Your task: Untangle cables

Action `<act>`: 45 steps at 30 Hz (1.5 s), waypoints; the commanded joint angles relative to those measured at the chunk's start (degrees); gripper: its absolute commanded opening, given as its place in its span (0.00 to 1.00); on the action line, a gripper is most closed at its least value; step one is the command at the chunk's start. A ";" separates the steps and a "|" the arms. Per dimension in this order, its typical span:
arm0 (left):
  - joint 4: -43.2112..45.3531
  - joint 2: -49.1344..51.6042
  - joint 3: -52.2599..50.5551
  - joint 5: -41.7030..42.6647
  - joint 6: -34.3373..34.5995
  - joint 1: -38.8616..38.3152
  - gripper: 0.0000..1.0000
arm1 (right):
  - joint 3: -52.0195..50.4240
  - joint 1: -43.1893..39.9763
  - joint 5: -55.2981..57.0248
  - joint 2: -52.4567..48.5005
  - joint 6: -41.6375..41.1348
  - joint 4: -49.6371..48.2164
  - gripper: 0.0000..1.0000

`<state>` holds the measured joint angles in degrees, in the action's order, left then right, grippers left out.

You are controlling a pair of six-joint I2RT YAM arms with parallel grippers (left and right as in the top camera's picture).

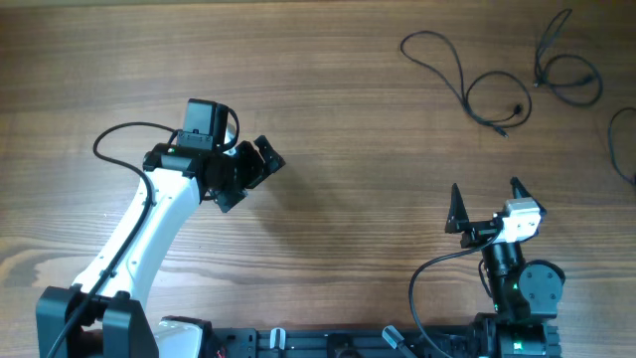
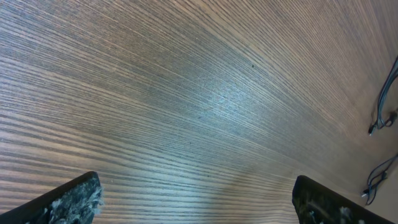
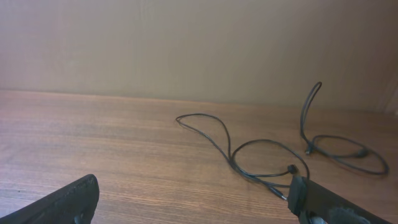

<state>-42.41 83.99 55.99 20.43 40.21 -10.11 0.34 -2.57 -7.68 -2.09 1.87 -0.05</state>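
Note:
Thin black cables lie on the wooden table at the far right. One looping cable [image 1: 467, 85] runs from the upper middle to a plug near the right. A second coiled cable [image 1: 568, 75] lies further right, and a third [image 1: 621, 149] shows at the right edge. In the right wrist view the looping cable [image 3: 242, 149] and the coiled one [image 3: 339, 149] lie ahead. Two cables [image 2: 382, 106] show at the left wrist view's right edge. My left gripper [image 1: 253, 171] is open and empty at the left. My right gripper [image 1: 487, 204] is open and empty, below the cables.
The wooden table [image 1: 348, 149] fills the view. A thick black cable [image 1: 124, 134] loops from the left arm. The arm bases stand at the front edge [image 1: 328, 343].

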 commanded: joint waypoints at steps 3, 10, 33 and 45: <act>0.13 -1.77 0.28 -0.61 0.57 0.37 1.00 | -0.02 -0.31 -0.68 -0.44 1.14 -0.48 1.00; 0.13 -12.13 0.28 -0.61 0.57 0.37 1.00 | -0.02 -0.31 -0.68 -0.44 1.16 -0.48 1.00; -16.09 -62.07 -1.77 -12.00 0.26 2.51 1.00 | -0.02 -0.31 -0.68 -0.44 1.14 -0.48 1.00; -11.10 -83.27 -15.13 -11.93 -5.38 8.41 1.00 | -0.02 -0.31 -0.68 -0.44 1.14 -0.48 1.00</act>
<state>-56.90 4.16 44.73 9.21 38.74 -2.46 0.34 -2.57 -7.68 -2.42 1.91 -0.23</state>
